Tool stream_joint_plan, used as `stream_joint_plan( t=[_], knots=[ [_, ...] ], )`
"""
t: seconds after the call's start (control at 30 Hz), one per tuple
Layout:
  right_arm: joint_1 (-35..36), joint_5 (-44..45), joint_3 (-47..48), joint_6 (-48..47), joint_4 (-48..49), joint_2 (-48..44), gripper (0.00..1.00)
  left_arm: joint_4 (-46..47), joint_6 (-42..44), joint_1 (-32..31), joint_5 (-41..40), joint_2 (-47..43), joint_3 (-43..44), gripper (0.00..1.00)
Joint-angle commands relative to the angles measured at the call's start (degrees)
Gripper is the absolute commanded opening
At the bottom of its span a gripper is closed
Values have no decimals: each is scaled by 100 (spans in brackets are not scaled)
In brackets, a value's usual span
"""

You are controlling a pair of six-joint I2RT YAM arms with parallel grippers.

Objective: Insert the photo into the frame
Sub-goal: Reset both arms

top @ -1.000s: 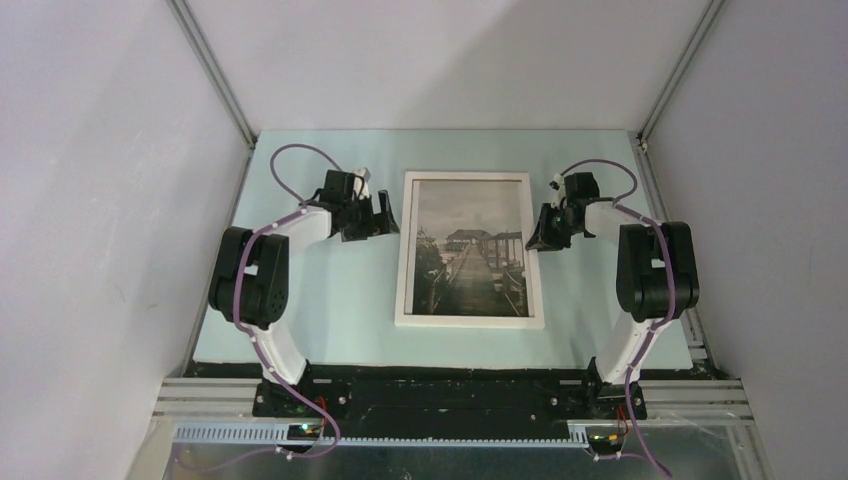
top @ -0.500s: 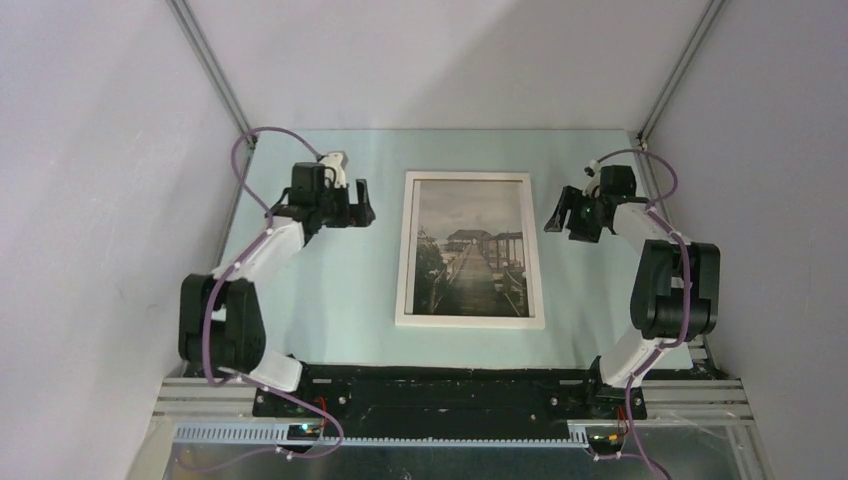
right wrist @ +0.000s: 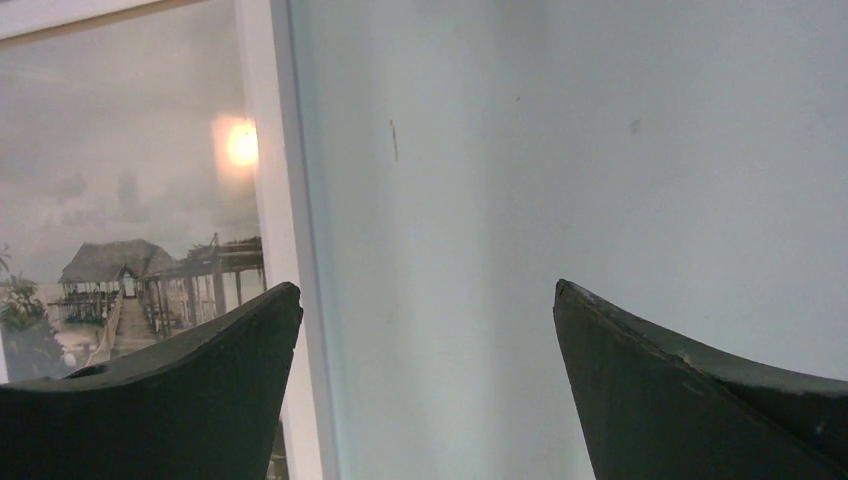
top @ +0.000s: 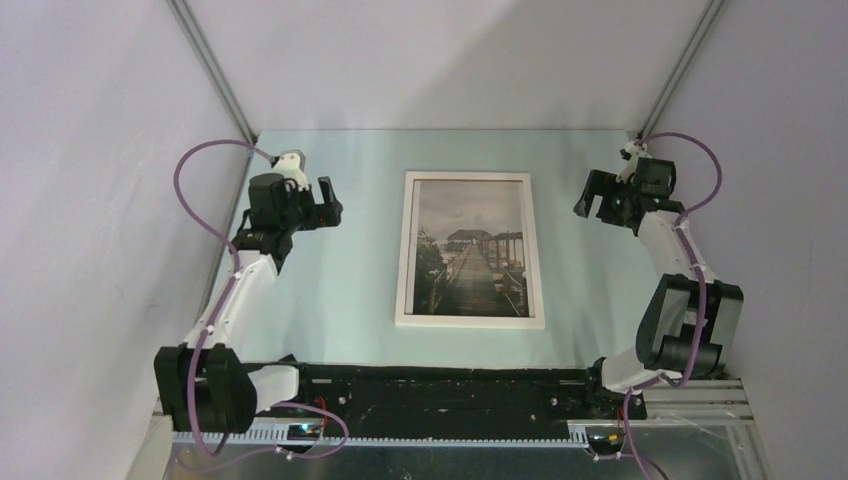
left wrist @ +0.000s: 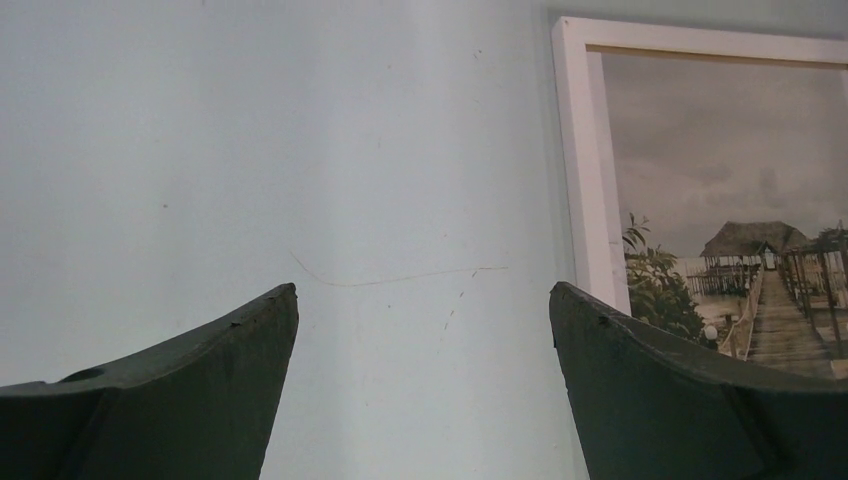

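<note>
Seemingly done: the photo (top: 470, 250) lies face up inside the frame (top: 403, 250) at mid-table (top: 340, 290). The left hand (top: 333, 205), at the frame's ten o'clock, and the right hand (top: 586, 197), at two o'clock, hang open and empty. Only parking the arms appears to be left.

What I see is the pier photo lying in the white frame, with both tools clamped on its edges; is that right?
Not quite. The photo lies in the frame, but the left tool and right tool are open and clear of its edges, holding nothing, as the top external view shows.
</note>
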Motion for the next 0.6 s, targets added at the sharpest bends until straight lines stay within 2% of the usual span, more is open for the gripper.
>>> stream_joint_plan(
  t=[0.0,0.37,0.57],
  knots=[
    [-93,289,111,-234,94,-414,100,487,97,65,-444,-512,-222,100],
    [-455,256,108,-111,-487,-1284,100,1112,-28,75,-1676,-1741,-680,100],
    [-578,573,57,-39,-749,-1894,99,1263,-47,84,-1808,-2309,-860,100]
  ],
)
